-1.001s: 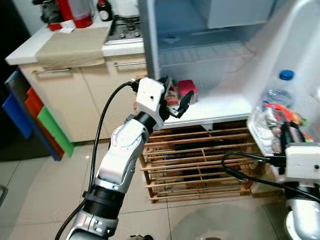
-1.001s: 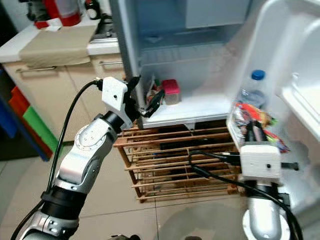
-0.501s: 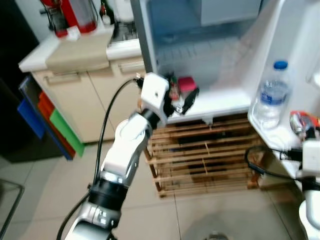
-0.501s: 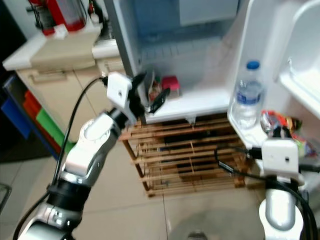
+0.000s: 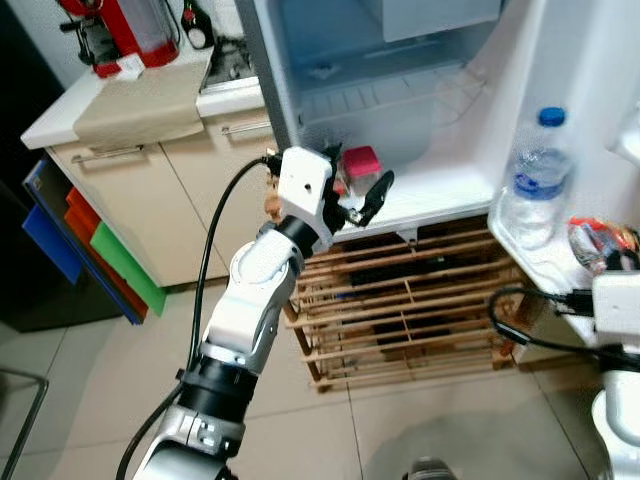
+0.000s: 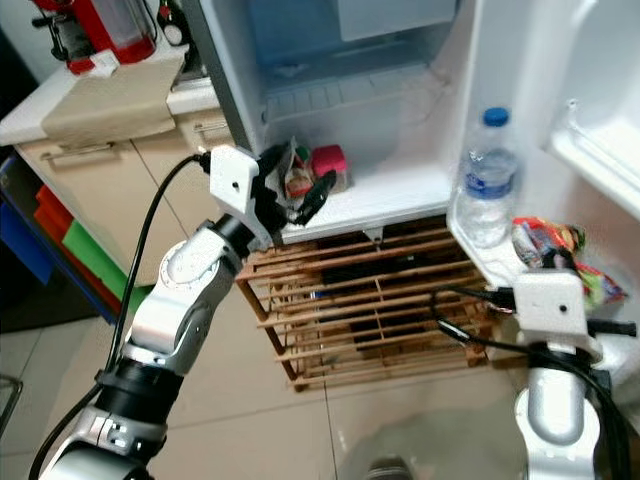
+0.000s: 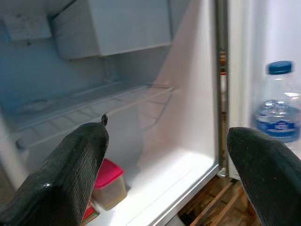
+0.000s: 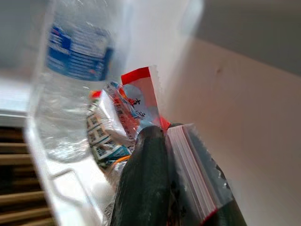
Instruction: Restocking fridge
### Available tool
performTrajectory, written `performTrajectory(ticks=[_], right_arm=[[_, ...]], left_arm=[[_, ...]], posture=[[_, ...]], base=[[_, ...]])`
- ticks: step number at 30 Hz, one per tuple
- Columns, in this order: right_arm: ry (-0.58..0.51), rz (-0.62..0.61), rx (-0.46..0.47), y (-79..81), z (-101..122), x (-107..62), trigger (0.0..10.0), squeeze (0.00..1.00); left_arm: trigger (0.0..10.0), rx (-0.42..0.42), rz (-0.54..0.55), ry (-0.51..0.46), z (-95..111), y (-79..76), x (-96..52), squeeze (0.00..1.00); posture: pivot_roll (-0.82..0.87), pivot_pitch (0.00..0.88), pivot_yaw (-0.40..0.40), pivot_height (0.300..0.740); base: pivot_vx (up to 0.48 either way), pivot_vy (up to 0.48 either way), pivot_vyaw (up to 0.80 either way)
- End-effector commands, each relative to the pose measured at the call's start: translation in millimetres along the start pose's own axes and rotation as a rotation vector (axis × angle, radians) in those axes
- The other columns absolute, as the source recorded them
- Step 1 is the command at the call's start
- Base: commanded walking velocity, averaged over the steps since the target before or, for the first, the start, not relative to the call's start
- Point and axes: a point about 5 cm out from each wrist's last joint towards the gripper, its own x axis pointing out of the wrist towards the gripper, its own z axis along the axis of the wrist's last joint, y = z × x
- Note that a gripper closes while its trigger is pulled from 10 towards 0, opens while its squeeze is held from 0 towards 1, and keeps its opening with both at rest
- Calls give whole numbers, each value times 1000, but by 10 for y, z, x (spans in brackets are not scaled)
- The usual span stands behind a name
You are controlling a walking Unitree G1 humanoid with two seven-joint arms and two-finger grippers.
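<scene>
Right wrist view: right gripper (image 8: 181, 188) clamps snack packet (image 8: 136, 101) beside water bottle (image 8: 77, 70); release next. Left gripper (image 5: 358, 190) gapes empty.

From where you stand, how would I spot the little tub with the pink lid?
Look into the open fridge, at its white floor. The tub sits at the back left, beside a snack packet; its bright pink lid marks it out.

Beige tiled floor (image 5: 90, 380), cream cabinets (image 5: 150, 210), wooden crate rack (image 5: 410, 310).
</scene>
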Motion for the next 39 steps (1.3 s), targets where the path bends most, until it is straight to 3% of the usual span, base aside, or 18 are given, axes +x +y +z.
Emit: performTrajectory(ticks=[1, 4, 6, 9, 12, 13, 14, 16, 21, 24, 28, 39], right_arm=[[-18, -69, -4, -114, 39, 91, 0, 137], [-49, -64, 1, -101, 111, 154, 0, 137], [-101, -10, 33, 13, 232, 146, 0, 133], [-133, 28, 56, 88, 308, 121, 0, 133], [-207, 144, 116, 299, 494, 37, 0, 129], [-207, 144, 116, 299, 494, 37, 0, 129], [-233, 205, 154, 412, 573, -23, 0, 133], [-232, 236, 172, 463, 587, -48, 0, 133], [-195, 314, 233, 617, 549, -83, 0, 133], [-127, 332, 267, 710, 434, -2, 0, 133], [-116, 337, 273, 774, 421, 70, 0, 133], [-158, 373, 288, 973, 531, 196, 0, 137]], left_arm=[[10000, -42, 55, 28, -50, 107, -40, 0], [10000, -124, 123, 58, -111, 171, -54, 0], [10000, -180, 198, 98, -207, 224, -112, 0], [10000, -194, 228, 119, -257, 240, -155, 0], [10000, -145, 237, 143, -306, 230, -222, 0], [10000, -145, 237, 143, -306, 230, -222, 0], [10000, -120, 232, 145, -311, 216, -244, 0], [10000, -113, 234, 145, -312, 215, -253, 0], [10000, -79, 249, 166, -367, 229, -328, 0], [10000, 42, 260, 257, -625, 258, -529, 0], [10000, 105, 259, 259, -663, 276, -574, 0], [10000, 45, 270, 172, -501, 344, -425, 0]], posture=[[-220, 0, 159, 740], [-220, 0, 159, 740], [-213, 0, 146, 740], [-213, 0, 146, 740], [-202, 0, 129, 740], [-202, 0, 129, 740], [-193, 0, 116, 740], [-193, 0, 116, 740], [-185, 0, 106, 740], [-176, 0, 105, 740], [-167, 0, 105, 740], [-158, 0, 102, 740]], base=[[0, 0, 0], [0, 0, 0], [0, 0, 0], [0, 0, 0], [0, 0, 0], [0, 0, 0], [0, 0, 0], [0, 0, 0], [0, 0, 0], [0, 0, 0], [0, 0, 0], [215, -251, 0]])
